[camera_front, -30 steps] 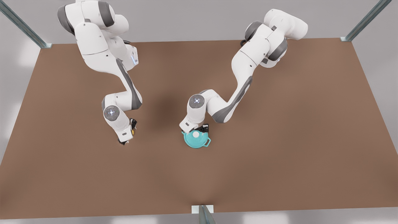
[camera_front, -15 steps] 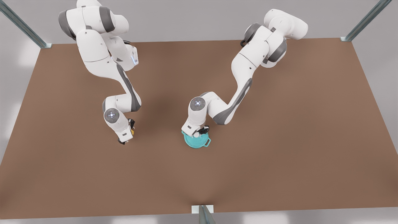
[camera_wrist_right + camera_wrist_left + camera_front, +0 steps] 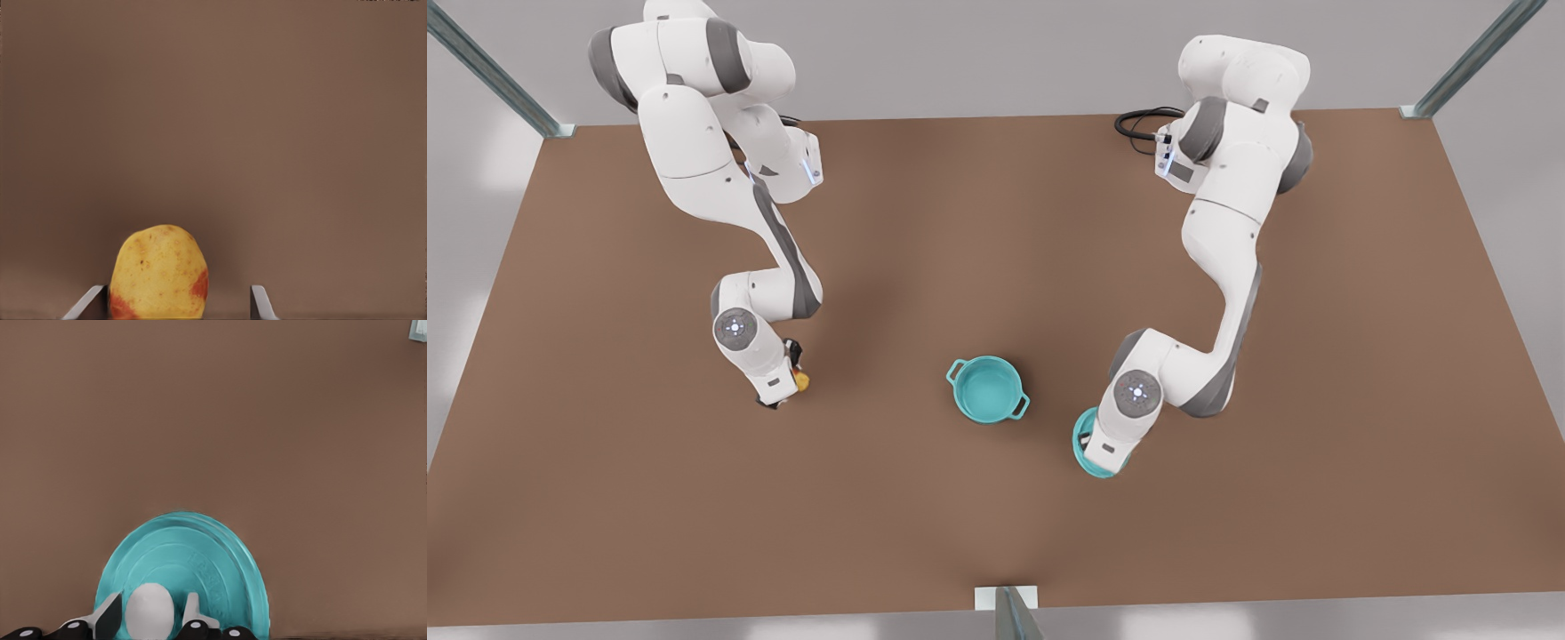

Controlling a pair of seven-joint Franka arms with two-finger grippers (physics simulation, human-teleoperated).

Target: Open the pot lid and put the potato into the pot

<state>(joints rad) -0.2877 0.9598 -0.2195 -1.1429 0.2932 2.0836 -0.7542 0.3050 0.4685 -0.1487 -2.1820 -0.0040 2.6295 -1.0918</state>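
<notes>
Front view: left pincer (image 3: 1089,442) grips the pot lid (image 3: 1087,453) beside the pot (image 3: 987,389); right pincer (image 3: 175,301) wide around the potato (image 3: 159,272).

Soft, even overhead light, faint blurred shadows beneath both arms, no glare, sharp renders.

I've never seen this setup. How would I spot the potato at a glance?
Start at the brown table and find the open teal pot near its middle. Look toward the front view's left, to the right gripper hanging low over the table; the potato sits between its open fingers. It is the one small yellow-orange lump with reddish patches; the pot and the lid are teal.
</notes>
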